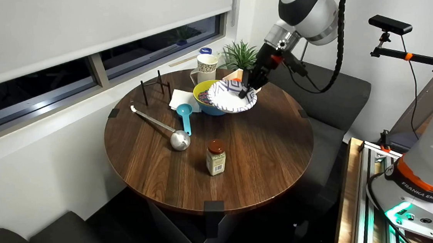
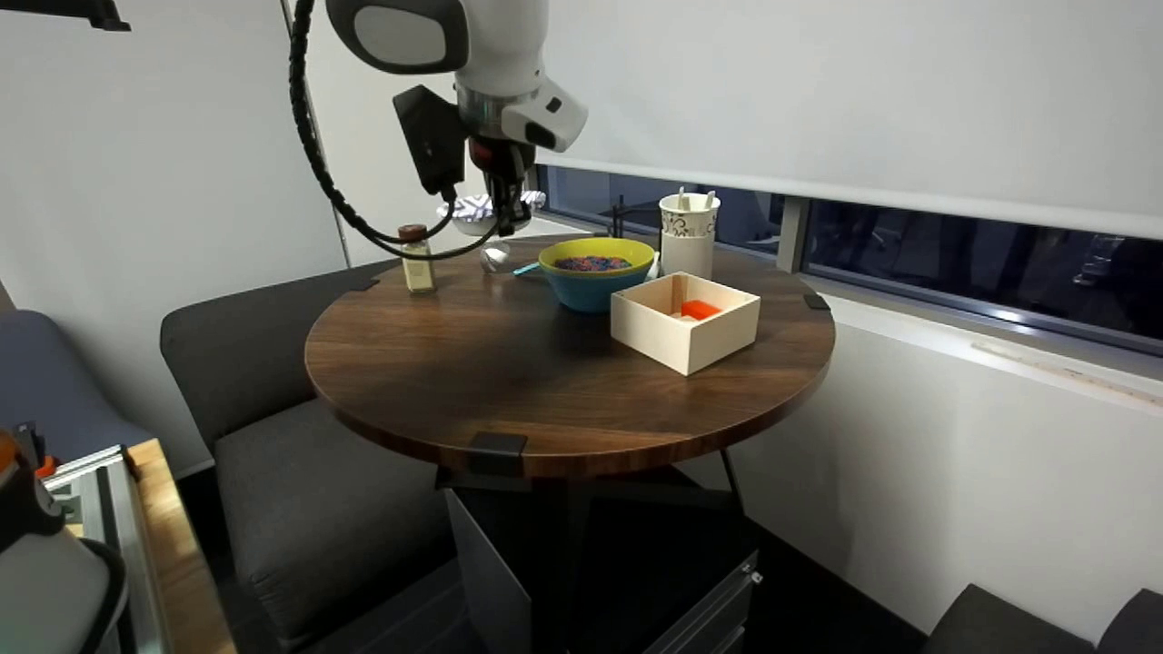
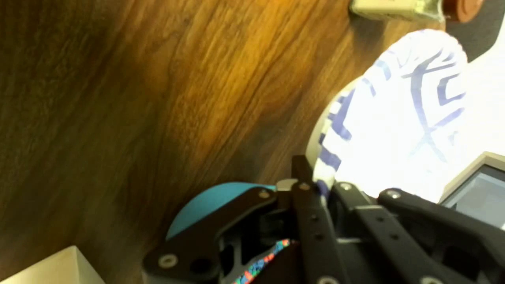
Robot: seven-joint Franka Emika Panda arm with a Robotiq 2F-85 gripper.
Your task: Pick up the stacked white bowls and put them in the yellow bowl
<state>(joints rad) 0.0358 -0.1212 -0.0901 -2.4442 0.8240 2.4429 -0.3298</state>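
Hand [image 3: 321, 186], nearly closed up, pinches the rim of the stacked round white paper-looking bowls [image 1: 227, 98], held up beside the round yellow-and-blue plastic-looking bowl [image 2: 586, 291]; best centre over it, keep level, lower gently, release.

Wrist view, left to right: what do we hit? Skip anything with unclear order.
Wooden box (just a corner) -> yellow bowl (blue outside and a sliver of contents showing) -> stacked white bowls -> framed pane at the right edge. Skipped for overlap: jar, hand.
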